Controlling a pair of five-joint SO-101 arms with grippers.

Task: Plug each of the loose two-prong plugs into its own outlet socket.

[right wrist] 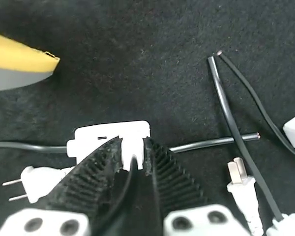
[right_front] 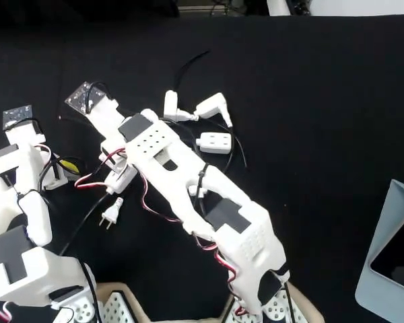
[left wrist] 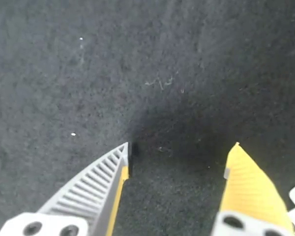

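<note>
1. We log black felt-like cloth (left wrist: 137,59) under everything, with thin black cables (right wrist: 226,108) crossing it.
2. Right gripper (right wrist: 132,147): ribbed black jaws clamped on a small white plug at a boxy white outlet socket (right wrist: 96,136).
3. Two white two-prong plugs (right wrist: 37,179) lie loose, one on either side of it.
4. Left gripper (left wrist: 182,147): ribbed yellow and grey fingers apart above bare cloth.

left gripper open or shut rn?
Open. In the left wrist view the left gripper has its fingers well apart, bare black table between them, nothing held.
</note>
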